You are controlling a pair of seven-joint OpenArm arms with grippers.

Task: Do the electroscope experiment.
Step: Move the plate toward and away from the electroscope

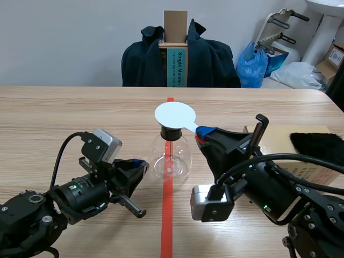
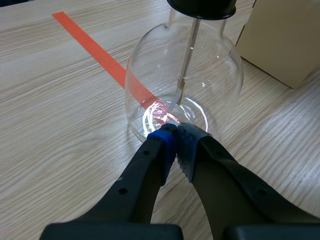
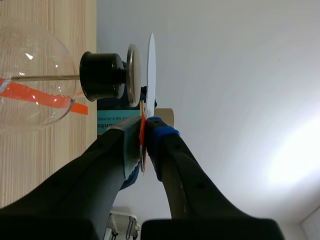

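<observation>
At the middle of a pale wooden surface [image 1: 64, 115], one electroscope [image 1: 170, 156] stands on the single orange-red tape line [image 1: 167, 220]. It is a clear glass flask with a black stopper [image 1: 172, 131], and a thin metal rod [image 2: 189, 50] hangs down inside it. One white disc [image 1: 174, 114] sits level just over the metal plate [image 3: 132, 75] on top of the stopper, with a thin gap visible between them in the right wrist view.

The right pincer [image 1: 203, 134] pinches the disc's handle, and an orange-red strip shows between its pads. The left pincer [image 2: 175, 132] is pressed together on nothing. Its tips are at the foot of the glass; contact cannot be judged.

One plain cardboard box [image 1: 279, 140] lies beside the right arm with a patch of black fur [image 1: 317, 145] on it. Across the surface, a dark jacket [image 1: 145, 62] drapes a chair holding a carton [image 1: 180, 67] whose side reads "Single Monitor". The smaller print on it is illegible. One blue plastic bag [image 1: 252, 64] sits behind.
</observation>
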